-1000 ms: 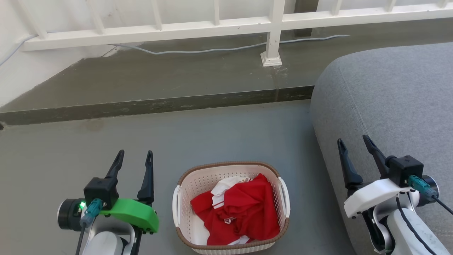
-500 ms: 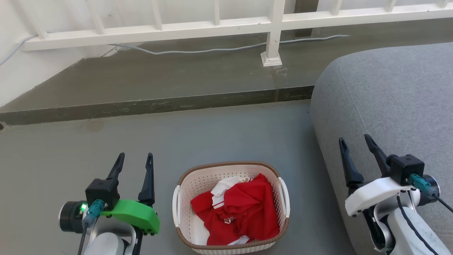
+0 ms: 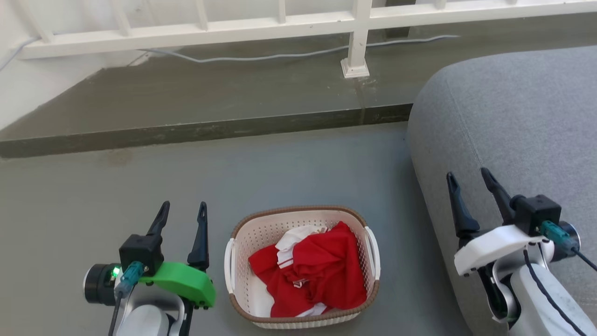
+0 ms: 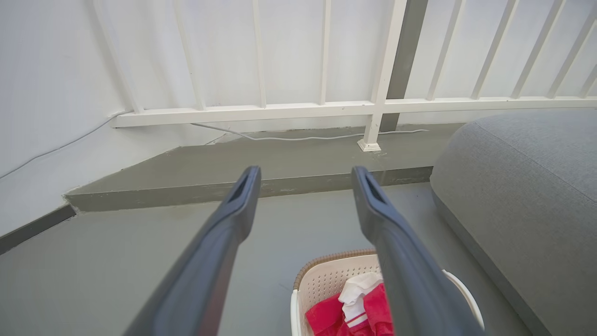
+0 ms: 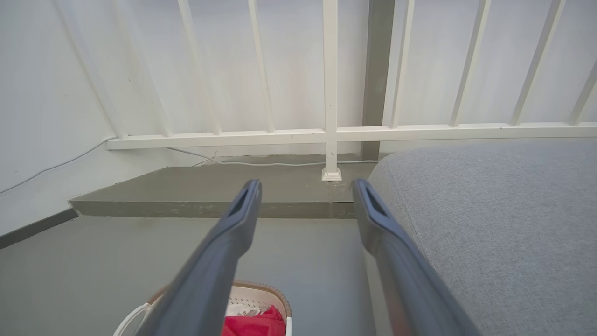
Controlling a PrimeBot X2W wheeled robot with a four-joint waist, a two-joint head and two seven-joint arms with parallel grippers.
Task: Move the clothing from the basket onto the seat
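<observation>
Lower centre, the clothing lies in the basket, between left pincer and right pincer, both spread apart.

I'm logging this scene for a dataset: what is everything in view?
floor: one, grey, foreground
step: one, grey, behind floor
railing: one, white, above step
cable: one, pale, on step under railing
seat: one, grey, right side
basket: one, cream, brown rim, on floor left of seat
clothing: one heap, red with white trim, inside basket
left gripper: one, dark, open, left of basket
right gripper: one, dark, open, by seat's edge
</observation>
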